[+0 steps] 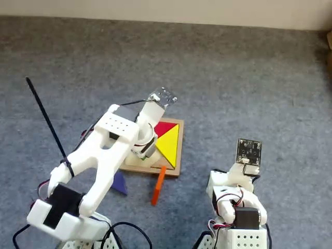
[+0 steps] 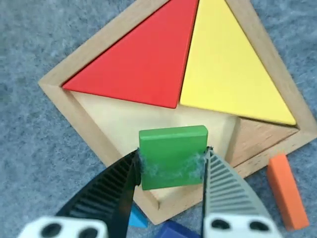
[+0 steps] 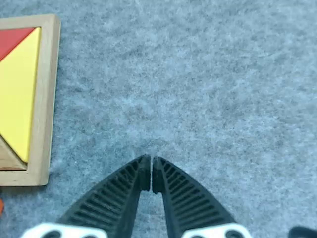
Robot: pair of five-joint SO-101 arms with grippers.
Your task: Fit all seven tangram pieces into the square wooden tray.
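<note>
The green piece (image 2: 173, 148) is clamped between the fingers of the left gripper (image 2: 172, 161), one black and one grey, at two opposite edges. It is held over the bare part of the tray (image 2: 83, 124), close to one corner; whether it touches the tray floor cannot be told. Inside the tray, the red triangle (image 2: 143, 59) and the yellow triangle (image 2: 228, 74) are laid flat, touching along one long edge and filling about half of the frame. The orange piece (image 2: 287, 191) is seen on the grey tabletop (image 3: 223, 99), just beside the tray's outer rim. A light blue piece (image 2: 137, 218) and a dark blue piece (image 2: 173, 231) are partly visible outside the tray, near the corner closest to the left gripper. The right gripper (image 3: 151, 171) is held low over the tabletop, well apart from the tray, with its fingers brought together and nothing between them.
</note>
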